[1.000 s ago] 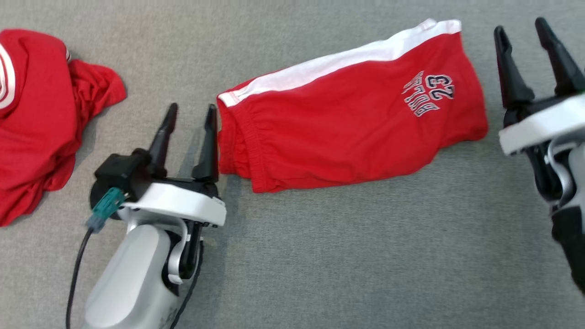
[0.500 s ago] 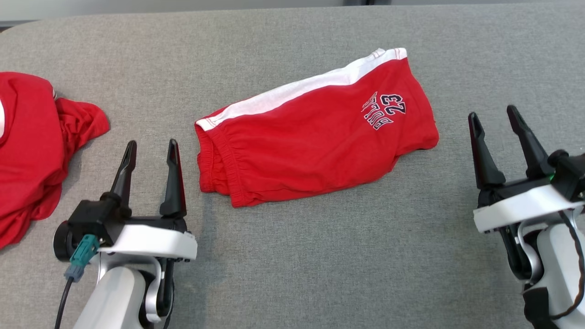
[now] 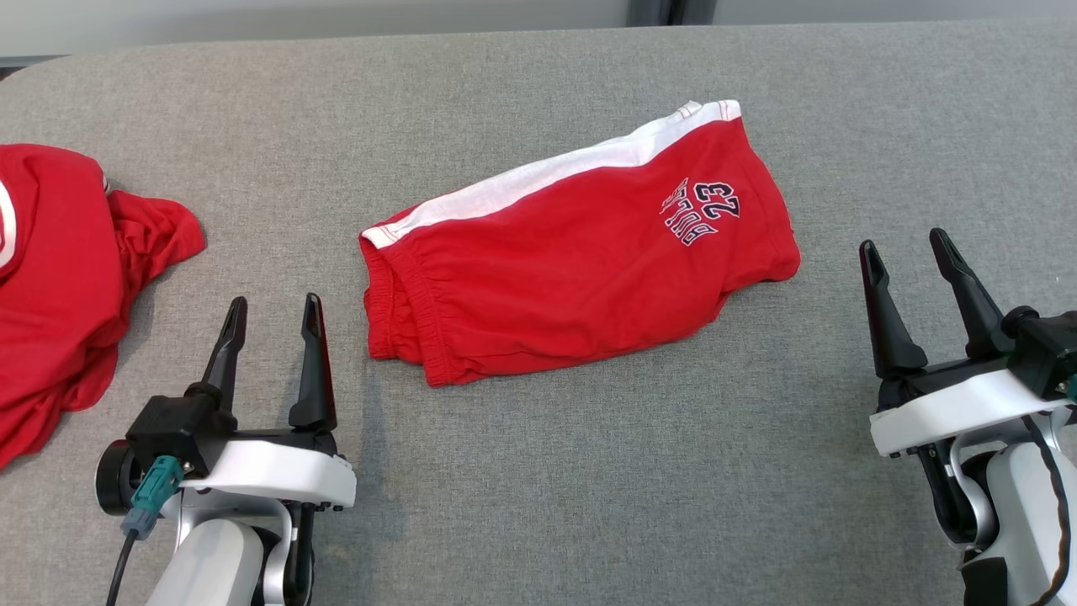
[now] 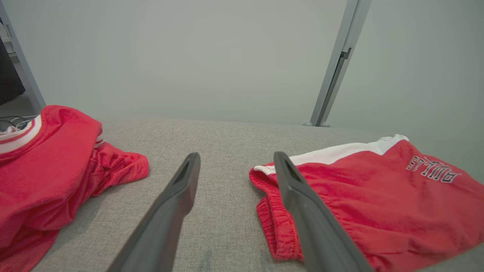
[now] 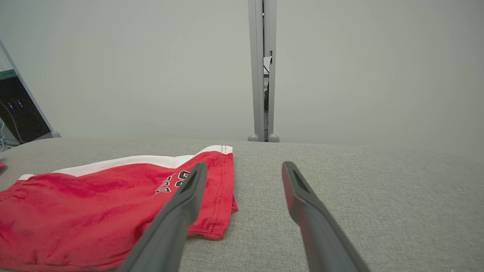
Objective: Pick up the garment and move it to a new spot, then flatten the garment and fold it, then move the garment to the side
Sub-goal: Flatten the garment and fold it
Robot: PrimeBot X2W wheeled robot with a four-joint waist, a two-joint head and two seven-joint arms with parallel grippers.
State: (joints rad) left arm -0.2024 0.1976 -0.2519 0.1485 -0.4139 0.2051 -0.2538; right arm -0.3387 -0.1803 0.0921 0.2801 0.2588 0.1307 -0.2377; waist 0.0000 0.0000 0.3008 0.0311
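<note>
Table: we see a grey fabric-covered table (image 3: 538, 505) under everything, with a pale wall (image 4: 189, 56) past its 12 o'clock edge.
Garment: the red shorts (image 3: 572, 278) lie flat near the middle of the head view, slanted, touched by neither arm.
Shorts' ends: we find the gathered waistband (image 3: 404, 311) at the 8 o'clock end and the hem at the 2 o'clock end.
Second garment: a rumpled red top (image 3: 59, 278) sits at 9 o'clock, well apart from the shorts.
Left gripper: the left gripper (image 3: 275, 300) is at 7 o'clock, fingers spread with nothing between them, near the waistband but clear of it.
Right gripper: the right gripper (image 3: 903, 241) is at 4 o'clock, fingers likewise spread and empty, just off the hem.
Stripe: a white stripe (image 3: 538, 177) runs along the shorts' 12 o'clock edge.
Lettering: a dark "23" print (image 3: 702, 210) lies near the hem, upside down to us.
</note>
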